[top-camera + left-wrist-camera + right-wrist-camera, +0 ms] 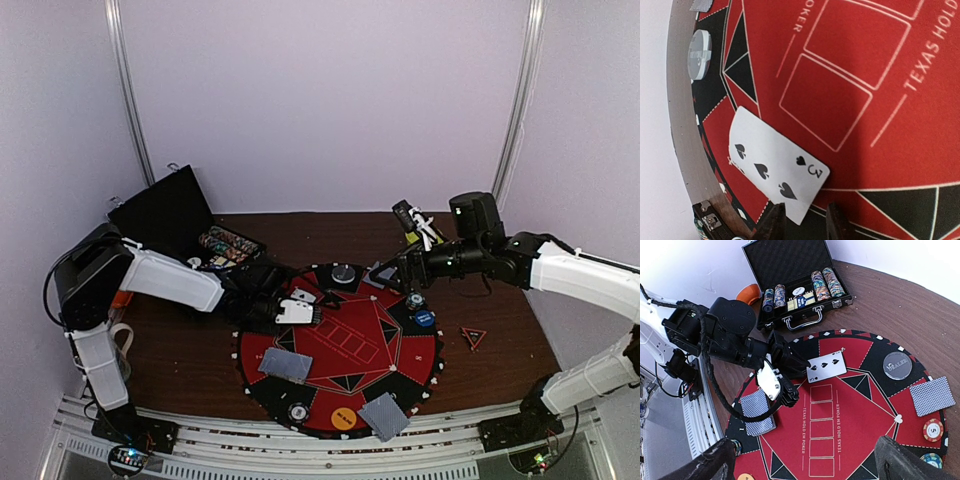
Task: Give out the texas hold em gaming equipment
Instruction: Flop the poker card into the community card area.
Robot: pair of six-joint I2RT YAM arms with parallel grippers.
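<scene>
Left tool (805, 217): fingers apart, low over the far-left part of the mat (350, 345). A corner of the three of spades (777, 170) lies between them. The card is face up and flat on a red panel just inside the mat's black border. Whether either finger touches it cannot be told.

Right tool (807, 467): fingers spread wide, nothing between them. It hangs above the far-right rim of the mat, clear of every item.

On the mat:
- grey dealer disc (897, 365) on the far black segment, between the two tools
- one face-down card (932, 395) just beside that disc, toward the right arm
- a striped-edge chip (933, 430) near that card, with a second chip (929, 459) close beside it
- blue button disc (424, 319) on the right edge
- a second face-down card (285, 364) on the left side
- a third face-down card (384, 416) at the near edge, partly over the rim
- orange button disc (343, 418) just beside the third card
- a further chip (297, 411) on the near-left border

Off the mat:
- open black case (795, 285) on the brown surface (180, 350) at far left, lid raised, with rows of chips (827, 282) standing in its tray
- small red triangle (473, 337) on the surface to the right, apart from the mat
</scene>
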